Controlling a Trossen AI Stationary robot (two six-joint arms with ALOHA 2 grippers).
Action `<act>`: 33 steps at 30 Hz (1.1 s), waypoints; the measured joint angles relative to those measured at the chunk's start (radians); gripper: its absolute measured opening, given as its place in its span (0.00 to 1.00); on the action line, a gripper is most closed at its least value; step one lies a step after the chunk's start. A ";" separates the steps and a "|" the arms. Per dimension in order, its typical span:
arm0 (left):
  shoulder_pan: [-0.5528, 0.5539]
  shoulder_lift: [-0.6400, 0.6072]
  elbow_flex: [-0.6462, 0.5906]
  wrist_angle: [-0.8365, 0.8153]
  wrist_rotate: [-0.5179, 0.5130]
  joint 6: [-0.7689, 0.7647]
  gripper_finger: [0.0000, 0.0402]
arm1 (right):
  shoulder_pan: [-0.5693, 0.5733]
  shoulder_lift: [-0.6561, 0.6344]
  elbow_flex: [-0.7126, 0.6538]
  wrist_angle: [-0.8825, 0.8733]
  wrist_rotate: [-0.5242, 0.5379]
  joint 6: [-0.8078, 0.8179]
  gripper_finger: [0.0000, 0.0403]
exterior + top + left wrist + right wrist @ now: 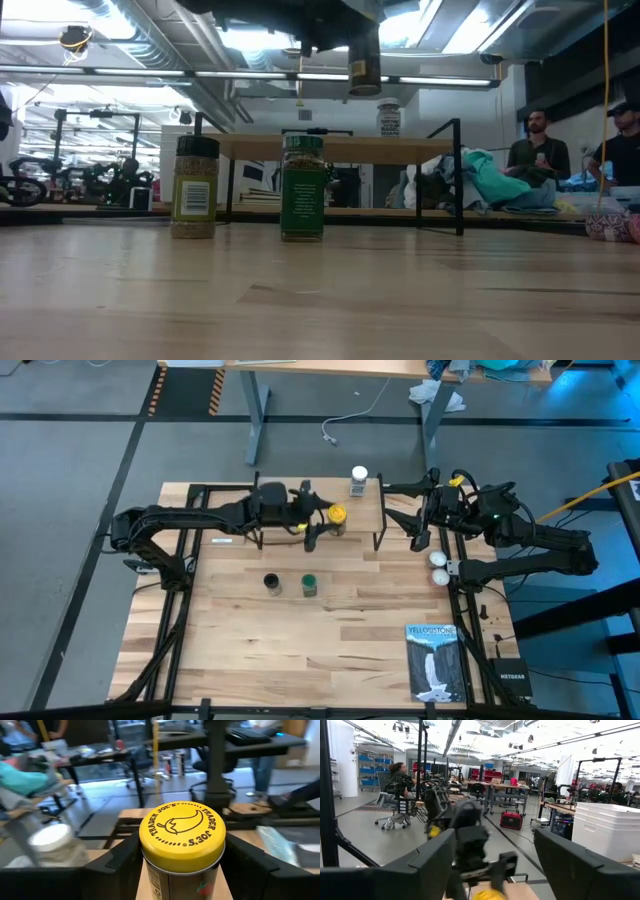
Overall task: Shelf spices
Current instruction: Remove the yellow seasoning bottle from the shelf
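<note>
- Left gripper (322, 526), over the shelf (290, 550): fingers closed on the yellow-lid jar (181, 847), gripped below the lid — it hangs above the plank.
- Dark-lid jar (271, 582) & green jar (309, 585) stand on the table in front of the shelf, not yet placed.
- White-lid jar (358, 481) sits by the shelf's far right corner.
- Jars look rigid, light, prob. smooth — best taken round the body.
- Lid reads "TRADER JOE'S".
- Right gripper (418, 528): open, empty, right of the shelf.
- Book (432, 660), near right: "YELLOWSTONE".

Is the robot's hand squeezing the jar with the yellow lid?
Touching. In the left wrist view, the left gripper has a dark finger pressed against each side of the yellow-lidded jar.
</note>
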 joint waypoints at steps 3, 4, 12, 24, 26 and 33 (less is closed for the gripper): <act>-0.055 0.006 0.000 0.001 -0.004 0.000 0.53 | 0.000 0.000 0.000 0.000 0.011 0.000 0.69; -0.073 0.010 0.000 0.005 -0.005 0.001 0.53 | 0.000 0.000 0.000 0.000 0.011 0.000 0.69; -0.181 0.083 0.000 0.015 -0.008 0.007 0.53 | 0.000 0.000 0.000 0.001 0.011 0.000 0.69; -0.270 0.232 0.000 0.067 -0.072 -0.015 0.53 | 0.000 0.000 0.000 0.003 0.011 0.000 0.69; -0.278 0.251 0.000 0.081 -0.100 -0.015 0.53 | 0.000 0.000 0.000 0.003 0.012 0.000 0.69; -0.312 0.338 0.000 0.176 -0.192 -0.023 0.53 | 0.000 0.000 0.000 0.003 0.012 0.000 0.69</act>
